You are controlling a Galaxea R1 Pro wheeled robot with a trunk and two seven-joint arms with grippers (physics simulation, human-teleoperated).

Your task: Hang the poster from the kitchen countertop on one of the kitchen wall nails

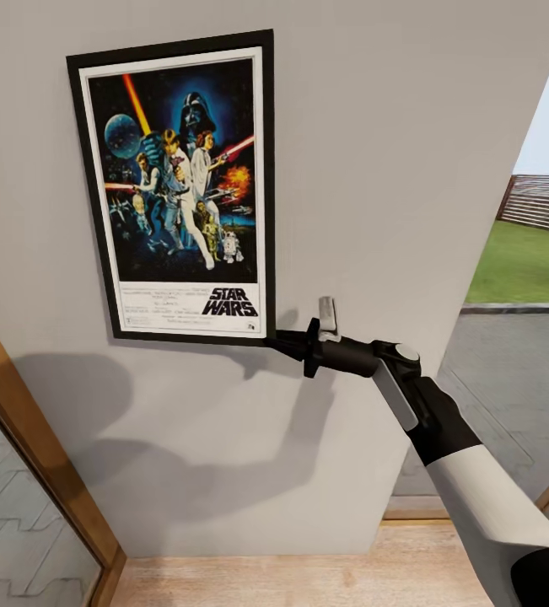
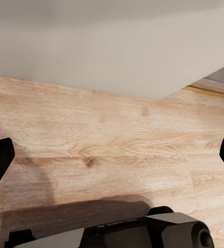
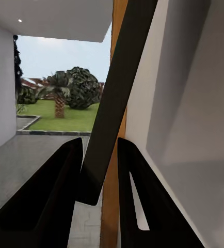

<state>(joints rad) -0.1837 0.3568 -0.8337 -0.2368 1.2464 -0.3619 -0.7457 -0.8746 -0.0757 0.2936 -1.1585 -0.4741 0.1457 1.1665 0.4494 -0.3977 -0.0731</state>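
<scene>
a plain grey wall carrying soft shadows meets a light wood floor, with a wooden door frame at one side and a green lawn and trees outside.

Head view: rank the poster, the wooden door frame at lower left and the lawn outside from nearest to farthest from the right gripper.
1. The poster: its lower right corner sits between the right gripper fingers, held out in front of the wall.
2. The wooden door frame: lower left of the picture.
3. The lawn: outdoors, beyond the opening on the right. By depth the lawn lies clearly farther.
</scene>
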